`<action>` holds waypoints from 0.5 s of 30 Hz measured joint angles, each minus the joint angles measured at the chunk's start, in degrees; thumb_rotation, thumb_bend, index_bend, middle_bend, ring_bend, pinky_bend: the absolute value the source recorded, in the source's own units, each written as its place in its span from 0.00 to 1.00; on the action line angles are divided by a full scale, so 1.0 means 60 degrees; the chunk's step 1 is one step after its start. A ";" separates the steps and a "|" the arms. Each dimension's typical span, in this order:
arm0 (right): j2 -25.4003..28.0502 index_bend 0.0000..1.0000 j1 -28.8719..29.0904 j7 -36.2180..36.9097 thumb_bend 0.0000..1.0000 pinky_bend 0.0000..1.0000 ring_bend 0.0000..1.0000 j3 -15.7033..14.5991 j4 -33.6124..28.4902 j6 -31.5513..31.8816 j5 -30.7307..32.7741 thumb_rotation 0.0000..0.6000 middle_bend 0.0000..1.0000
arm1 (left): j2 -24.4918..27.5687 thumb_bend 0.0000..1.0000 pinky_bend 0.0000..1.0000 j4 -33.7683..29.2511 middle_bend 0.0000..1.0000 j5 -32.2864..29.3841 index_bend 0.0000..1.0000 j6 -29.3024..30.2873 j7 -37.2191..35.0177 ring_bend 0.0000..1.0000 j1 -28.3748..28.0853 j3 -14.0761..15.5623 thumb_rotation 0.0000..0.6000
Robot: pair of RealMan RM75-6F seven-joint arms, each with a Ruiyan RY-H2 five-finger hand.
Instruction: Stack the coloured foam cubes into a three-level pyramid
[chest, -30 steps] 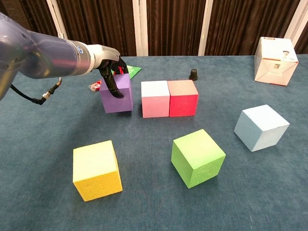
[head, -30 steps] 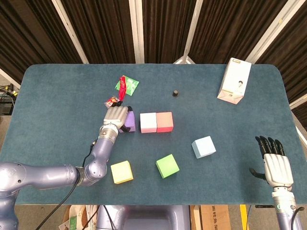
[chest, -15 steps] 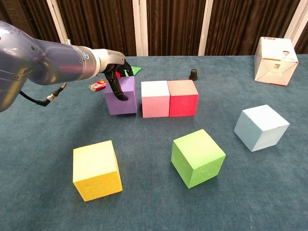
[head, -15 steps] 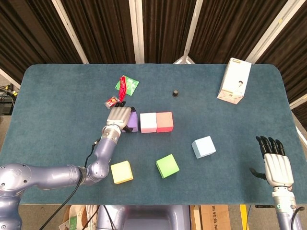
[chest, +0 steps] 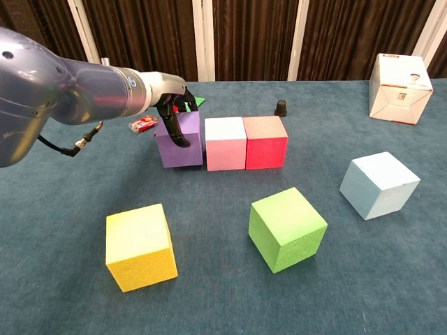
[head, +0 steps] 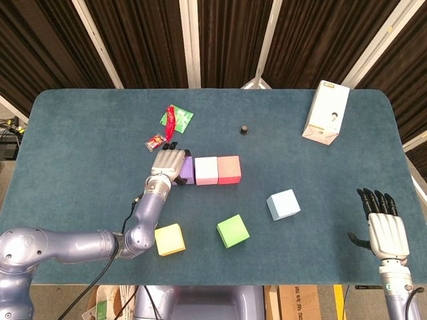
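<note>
Gripping the purple cube [chest: 180, 139] with my left hand [chest: 172, 112], fingers wrapped over its top, I hold it just left of the pink cube [chest: 225, 143] in the base row; a careless release could skew it. My right hand [head: 386, 230] rests open, empty.

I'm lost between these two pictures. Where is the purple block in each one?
Head view: the purple cube sits left of centre, partly under the left hand, at the left end of a row of three.
Chest view: the purple cube is upper left of centre, the left hand gripping it from above.
Shared landmark: the pink cube right beside it, then the red cube.
</note>
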 measured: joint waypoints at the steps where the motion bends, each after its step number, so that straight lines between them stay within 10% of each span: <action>1: 0.0004 0.09 -0.0002 0.0008 0.19 0.00 0.00 0.0000 -0.0002 0.0000 -0.0003 1.00 0.11 | -0.0004 0.38 0.00 -0.0003 0.27 -0.0015 0.30 0.0004 0.0020 0.00 -0.0004 0.0002 1.00; 15: 0.0036 0.09 -0.0004 0.0043 0.19 0.00 0.00 0.0008 -0.0012 -0.0057 0.0020 1.00 0.11 | -0.0270 0.38 0.00 0.0295 0.26 -0.0043 0.30 0.0000 0.0079 0.00 -0.0063 -0.0105 1.00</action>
